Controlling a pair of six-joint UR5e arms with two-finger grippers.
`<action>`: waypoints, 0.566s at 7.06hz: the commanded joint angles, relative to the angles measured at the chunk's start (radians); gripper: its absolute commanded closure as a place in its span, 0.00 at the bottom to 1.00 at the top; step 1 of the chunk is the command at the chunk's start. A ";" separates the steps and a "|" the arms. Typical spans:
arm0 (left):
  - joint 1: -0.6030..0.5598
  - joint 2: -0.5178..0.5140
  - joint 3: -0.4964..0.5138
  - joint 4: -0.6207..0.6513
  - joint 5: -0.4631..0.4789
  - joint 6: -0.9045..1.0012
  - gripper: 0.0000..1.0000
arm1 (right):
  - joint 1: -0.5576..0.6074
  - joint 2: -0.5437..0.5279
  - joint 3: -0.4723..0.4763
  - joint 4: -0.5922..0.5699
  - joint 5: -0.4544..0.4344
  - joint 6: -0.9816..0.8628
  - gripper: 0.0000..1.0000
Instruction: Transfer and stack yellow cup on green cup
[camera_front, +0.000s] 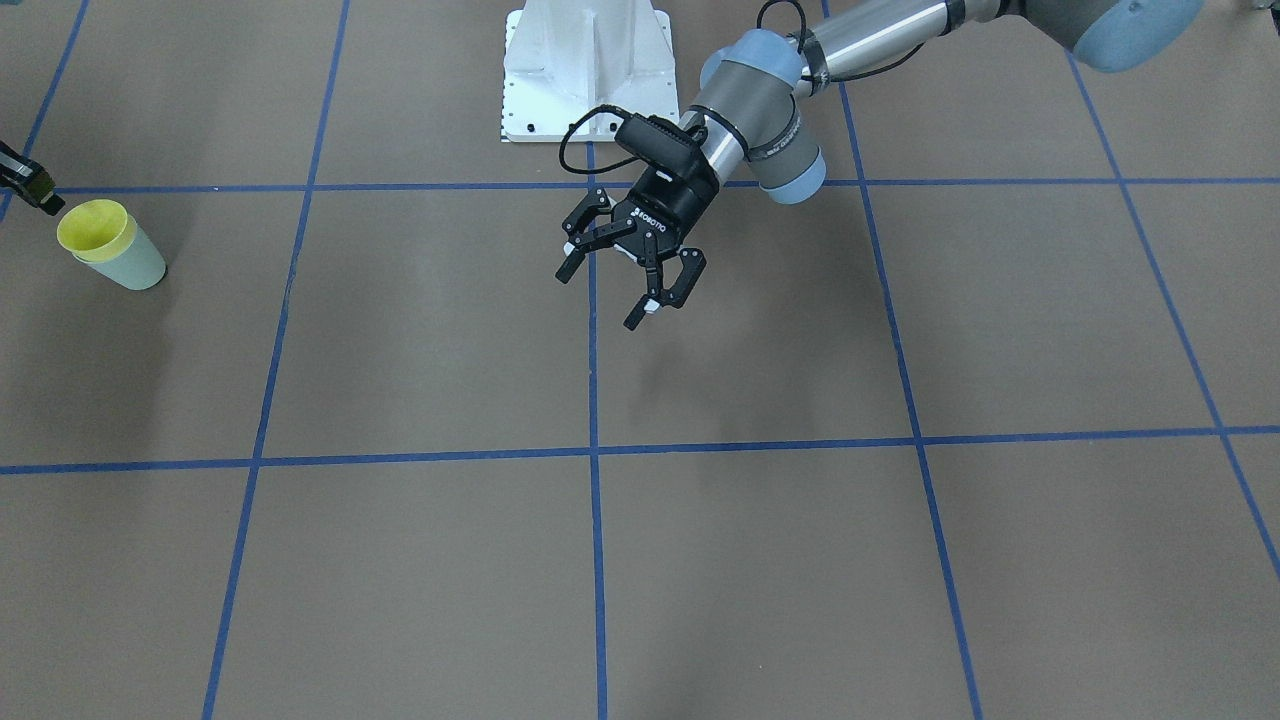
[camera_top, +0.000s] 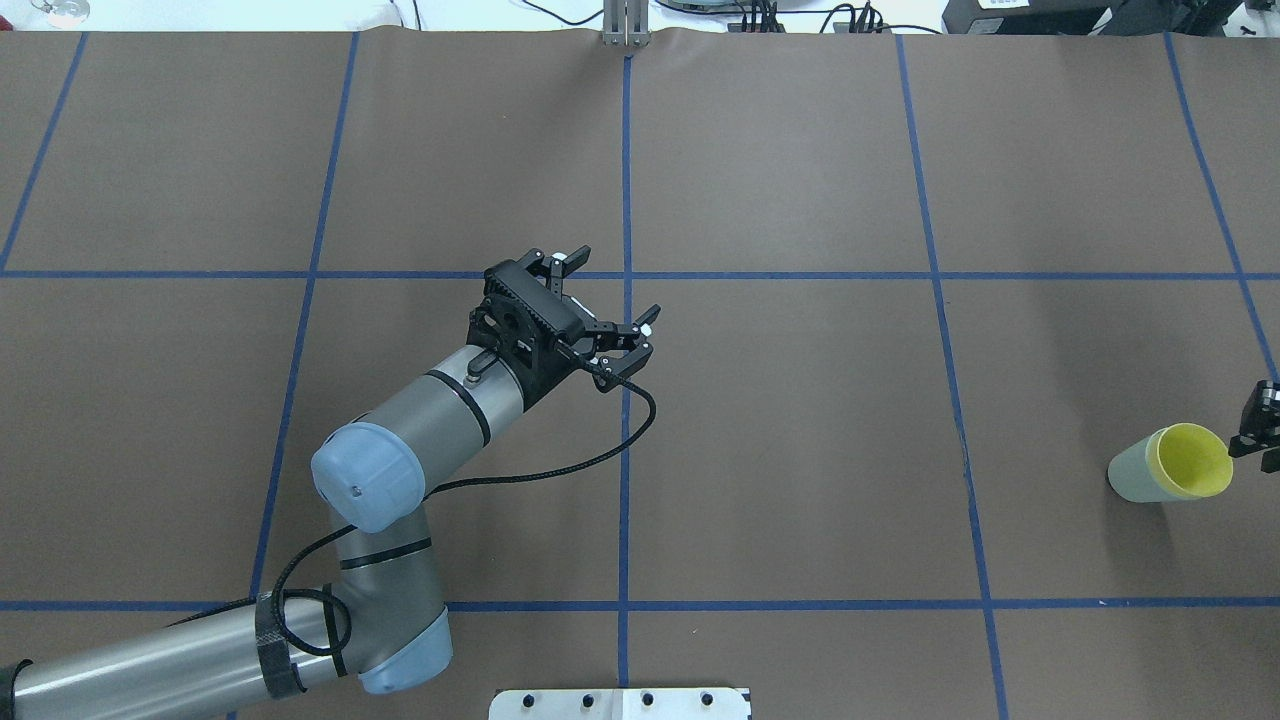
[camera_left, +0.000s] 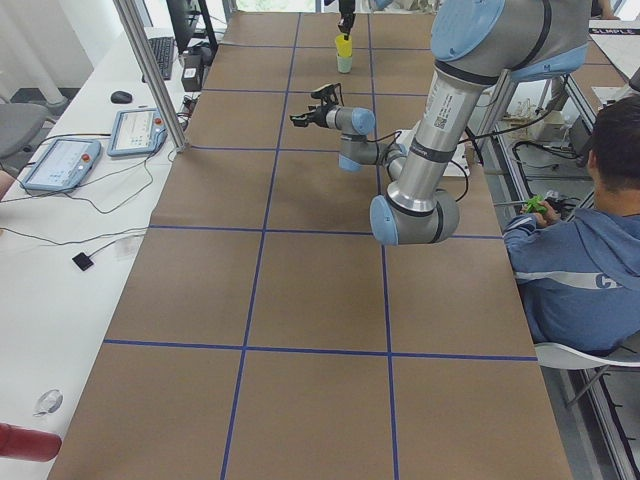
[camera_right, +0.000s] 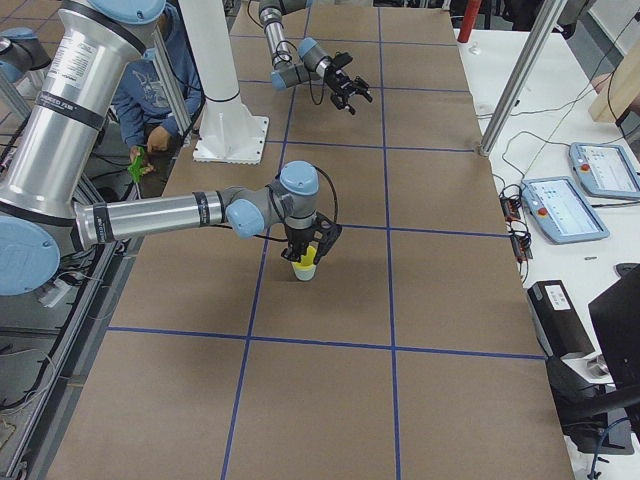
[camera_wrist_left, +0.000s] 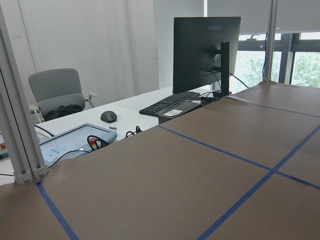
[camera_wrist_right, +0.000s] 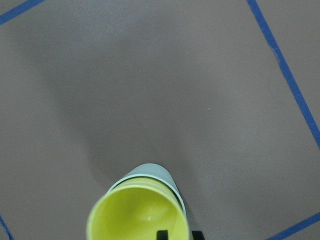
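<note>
1. The yellow cup (camera_front: 95, 228) stands upright, nested inside the green cup (camera_front: 135, 265), at the table's end on the robot's right.
2. The right gripper (camera_top: 1258, 430) hangs just over the yellow rim. Its fingers are on either side of the rim and starting to open.
3. The left gripper (camera_front: 598, 298) is spread wide and empty, mid-table and well apart from the cups.

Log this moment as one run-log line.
yellow cup nested in green cup | right gripper at yellow rim, starting to open | left gripper open, empty
</note>
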 joint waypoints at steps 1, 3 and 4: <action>-0.004 0.009 0.002 -0.003 0.006 -0.001 0.01 | 0.014 0.048 0.011 0.002 -0.003 0.005 0.00; -0.100 0.110 0.002 0.011 0.106 -0.094 0.01 | 0.092 0.129 0.005 0.007 -0.017 -0.009 0.00; -0.210 0.147 0.029 0.084 0.074 -0.148 0.01 | 0.132 0.175 -0.021 0.007 -0.020 -0.024 0.00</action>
